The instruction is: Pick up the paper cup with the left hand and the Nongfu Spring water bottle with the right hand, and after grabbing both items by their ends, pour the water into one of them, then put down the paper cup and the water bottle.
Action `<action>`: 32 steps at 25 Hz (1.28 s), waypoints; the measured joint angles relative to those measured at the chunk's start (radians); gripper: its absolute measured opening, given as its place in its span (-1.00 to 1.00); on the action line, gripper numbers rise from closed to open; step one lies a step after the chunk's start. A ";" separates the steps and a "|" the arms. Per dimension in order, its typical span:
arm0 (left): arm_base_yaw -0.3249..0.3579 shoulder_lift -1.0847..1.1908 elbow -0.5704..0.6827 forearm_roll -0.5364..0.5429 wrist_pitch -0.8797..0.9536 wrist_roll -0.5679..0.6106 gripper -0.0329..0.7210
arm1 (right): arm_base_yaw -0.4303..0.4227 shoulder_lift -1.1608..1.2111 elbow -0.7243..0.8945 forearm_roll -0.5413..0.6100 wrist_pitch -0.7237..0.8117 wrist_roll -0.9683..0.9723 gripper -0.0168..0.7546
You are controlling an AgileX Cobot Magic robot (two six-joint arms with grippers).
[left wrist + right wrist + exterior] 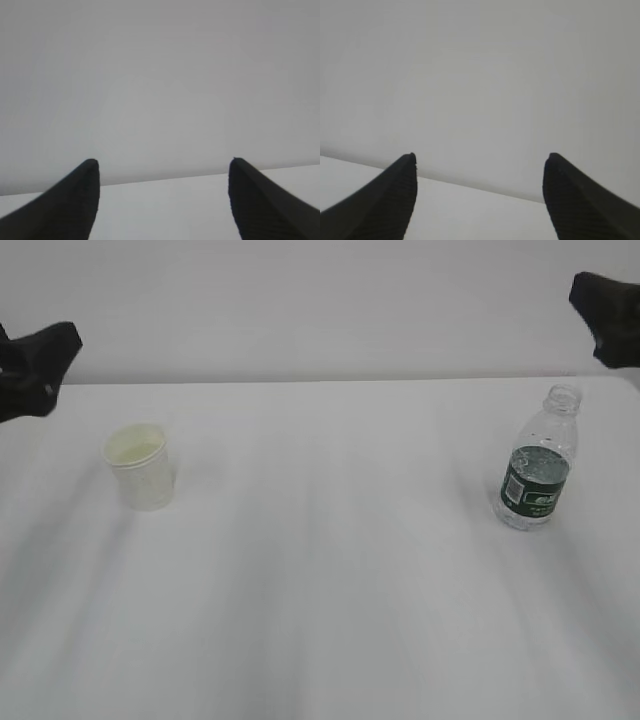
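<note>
- Bottle: small clear ribbed plastic Nongfu Spring water bottle (537, 463) with dark green label, capless, upright on white table (320, 600); water inside, well right of cup.
- Cup: small white tapered paper cup (140, 466), upright, untouched.
- Left hand (35, 368), black, beyond and left of cup: jaws spread, empty.
- Right hand (607, 315), beyond and right of bottle: likewise spread, empty.
- Progress: nothing grasped; picking, pouring, setting down all remain.

one paper cup (139, 466) — one water bottle (537, 472) — two grippers, left (162, 167) and right (479, 161).
</note>
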 joint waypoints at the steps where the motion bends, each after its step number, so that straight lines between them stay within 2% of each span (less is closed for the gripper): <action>1: 0.000 -0.036 -0.012 0.000 0.043 -0.001 0.62 | 0.000 -0.017 -0.014 0.000 0.027 0.000 0.58; 13: 0.000 -0.288 -0.160 0.000 0.426 -0.001 0.59 | 0.000 -0.344 -0.037 0.002 0.319 -0.002 0.58; 23: 0.000 -0.600 -0.163 0.058 0.714 -0.002 0.56 | 0.000 -0.683 -0.038 0.006 0.658 -0.002 0.58; 32: 0.000 -0.760 -0.163 0.094 0.888 -0.002 0.54 | 0.000 -0.841 -0.040 0.007 0.791 -0.002 0.58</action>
